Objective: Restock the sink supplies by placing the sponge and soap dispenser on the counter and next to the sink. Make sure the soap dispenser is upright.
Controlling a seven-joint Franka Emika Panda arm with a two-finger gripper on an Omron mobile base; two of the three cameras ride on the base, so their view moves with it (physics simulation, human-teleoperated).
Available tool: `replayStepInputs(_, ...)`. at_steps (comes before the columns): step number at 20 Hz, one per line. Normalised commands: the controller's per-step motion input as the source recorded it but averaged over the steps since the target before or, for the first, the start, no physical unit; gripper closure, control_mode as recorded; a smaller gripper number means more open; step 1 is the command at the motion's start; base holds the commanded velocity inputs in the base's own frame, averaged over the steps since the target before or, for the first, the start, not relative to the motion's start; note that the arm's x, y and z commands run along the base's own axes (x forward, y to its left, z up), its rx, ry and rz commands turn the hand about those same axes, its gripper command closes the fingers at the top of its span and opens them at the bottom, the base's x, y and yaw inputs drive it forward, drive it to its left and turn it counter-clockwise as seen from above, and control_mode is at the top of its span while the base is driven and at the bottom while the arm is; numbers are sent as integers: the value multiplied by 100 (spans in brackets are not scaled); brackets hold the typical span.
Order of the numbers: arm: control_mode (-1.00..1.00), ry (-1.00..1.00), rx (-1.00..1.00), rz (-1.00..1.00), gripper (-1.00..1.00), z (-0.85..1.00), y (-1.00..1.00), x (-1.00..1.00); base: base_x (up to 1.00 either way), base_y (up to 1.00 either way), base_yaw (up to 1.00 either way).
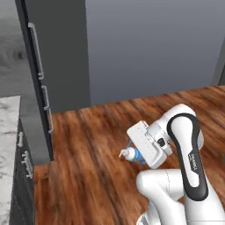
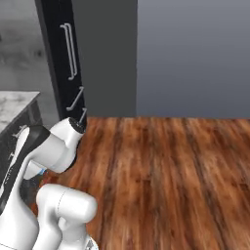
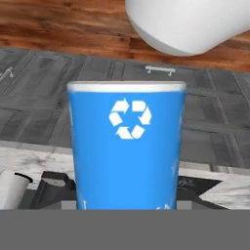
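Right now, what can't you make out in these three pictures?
- Soap dispenser, left base view: the white hand hides most of it; only the white top and some blue show.
- Whether the fingers pinch it: hidden there too.
- Dispenser, hand view: fills the middle, bottom cut off.
- Counter: cut by the left edge.

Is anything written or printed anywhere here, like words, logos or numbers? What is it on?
White recycling sign of three chasing arrows, no words: on the blue soap dispenser in the hand view.
Small lettering running down the dark strip of the robot arm in the left base view: too small and blurred to read.
No other text or number is readable.
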Motion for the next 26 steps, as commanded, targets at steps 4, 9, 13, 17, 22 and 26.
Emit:
replayStepInputs(4,100,0,0,0,100,0,0,0,4,-4,-61)
replayStepInputs(9,100,0,0,0,100,0,0,0,7,-5,-58)
replayStepInputs(13,100,0,0,0,100,0,0,0,9,-8,-59)
replayStepInputs(17,100,0,0,0,100,0,0,0,18,-13,-59)
replayStepInputs(22,100,0,0,0,100,0,0,0,35,-32,-57)
replayStepInputs(26,100,0,0,0,100,0,0,0,54,-42,-53)
